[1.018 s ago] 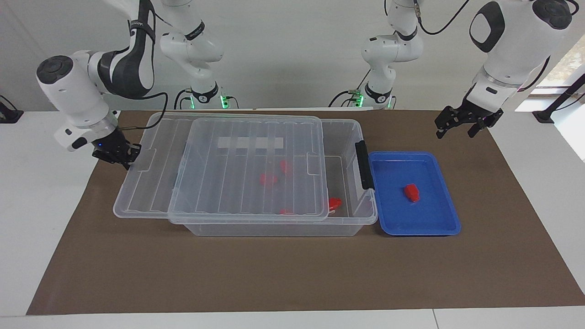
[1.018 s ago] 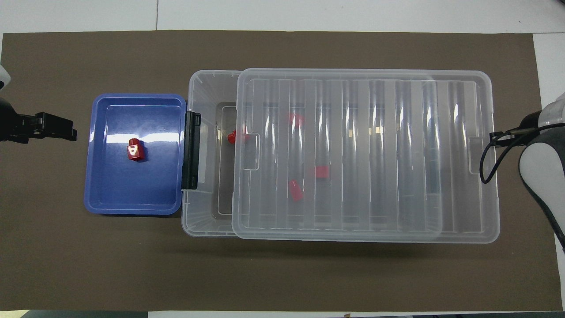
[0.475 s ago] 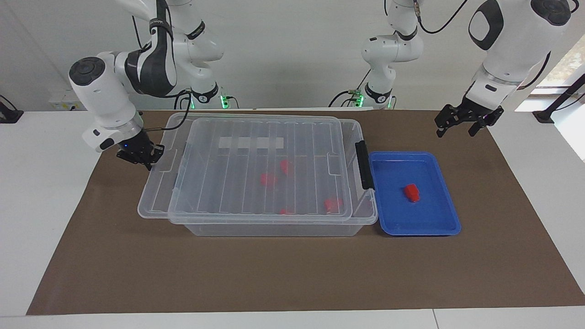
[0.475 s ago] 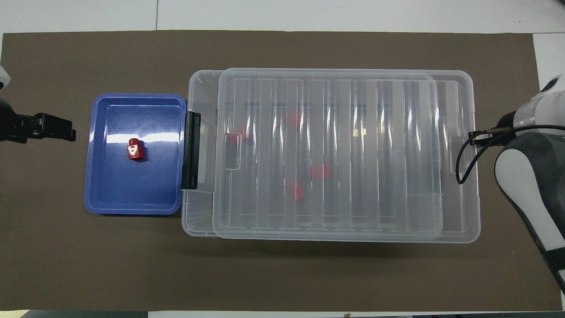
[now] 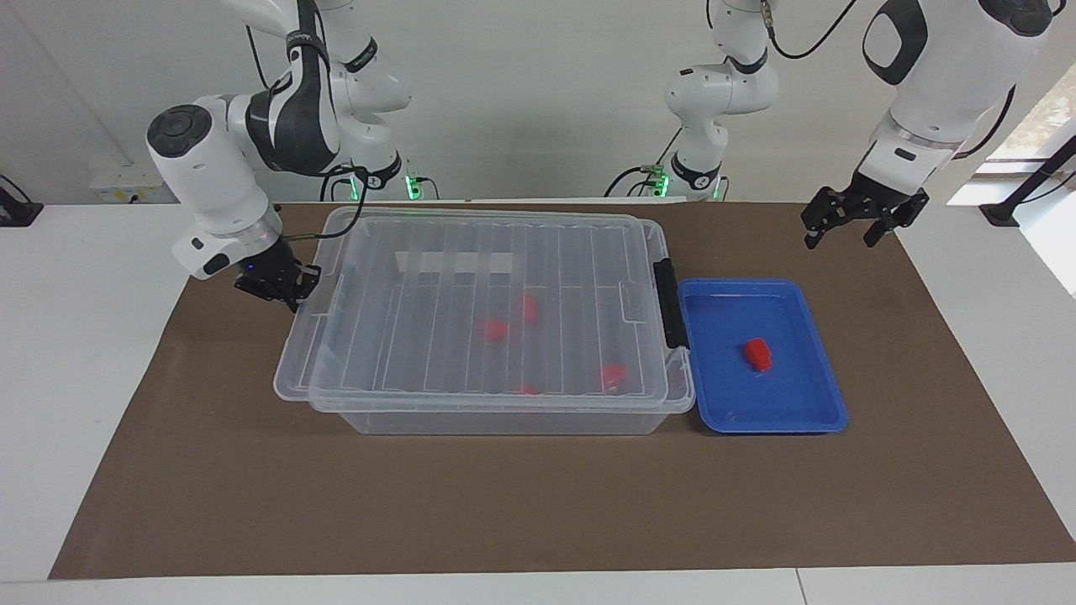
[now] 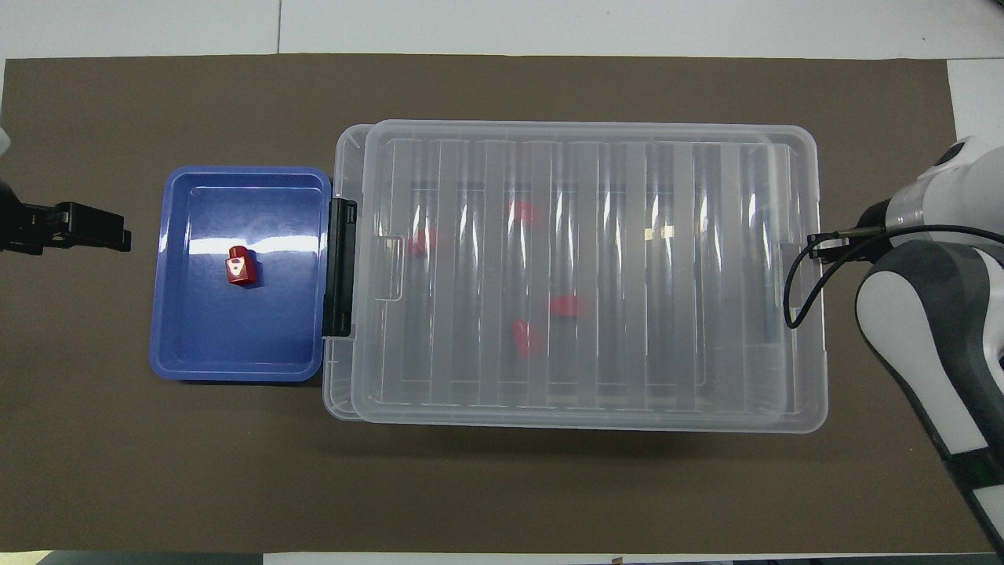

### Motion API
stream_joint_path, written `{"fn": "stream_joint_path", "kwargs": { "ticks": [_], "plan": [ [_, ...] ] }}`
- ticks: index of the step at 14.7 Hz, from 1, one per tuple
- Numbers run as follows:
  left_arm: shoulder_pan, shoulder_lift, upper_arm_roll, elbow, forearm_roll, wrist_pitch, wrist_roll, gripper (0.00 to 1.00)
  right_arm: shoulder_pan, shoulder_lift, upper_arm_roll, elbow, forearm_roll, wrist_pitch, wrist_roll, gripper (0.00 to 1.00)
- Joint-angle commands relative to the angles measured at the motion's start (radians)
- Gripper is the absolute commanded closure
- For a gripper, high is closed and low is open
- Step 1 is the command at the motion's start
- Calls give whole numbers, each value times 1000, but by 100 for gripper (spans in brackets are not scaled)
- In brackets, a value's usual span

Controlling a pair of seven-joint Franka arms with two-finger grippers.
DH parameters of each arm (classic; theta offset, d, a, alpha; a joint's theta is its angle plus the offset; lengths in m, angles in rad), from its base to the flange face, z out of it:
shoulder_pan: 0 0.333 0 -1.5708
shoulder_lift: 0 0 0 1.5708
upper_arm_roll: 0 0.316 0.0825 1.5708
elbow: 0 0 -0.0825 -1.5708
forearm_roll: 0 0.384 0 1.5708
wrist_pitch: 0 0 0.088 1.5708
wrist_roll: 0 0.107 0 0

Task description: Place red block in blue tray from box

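I see the lid [image 5: 487,311] has slid almost fully over the box [image 5: 504,416], my right hand [image 5: 282,286] clamped on its edge; left hand [image 5: 851,220] waits apart. The red block [image 5: 757,354] lies in the blue tray [image 5: 790,420], long axis running toward the robots.

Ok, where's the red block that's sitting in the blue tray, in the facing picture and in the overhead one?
Facing view: the red block lies near the middle of the blue tray, toward that picture's right.
Overhead view: the red block lies in the blue tray, toward that picture's left.
Shared landmark: the box's black latch, right beside the tray in both views.
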Motion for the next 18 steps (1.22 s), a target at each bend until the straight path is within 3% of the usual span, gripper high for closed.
{"fn": "stream_joint_path", "kwargs": {
  "ticks": [1, 14, 16, 18],
  "plan": [
    [-2, -28, 2, -31, 16, 3, 3, 0, 9, -30, 5, -43, 20, 14, 21, 100],
    [8, -28, 3, -31, 16, 1, 2, 0, 35, -33, 5, -44, 26, 11, 61, 100],
    [7, -28, 3, -31, 16, 1, 2, 0, 32, -27, 5, -9, 25, -18, 56, 100],
    [8, -28, 3, -31, 16, 1, 2, 0, 24, -8, 2, 99, 22, -129, 56, 100]
  ]
}}
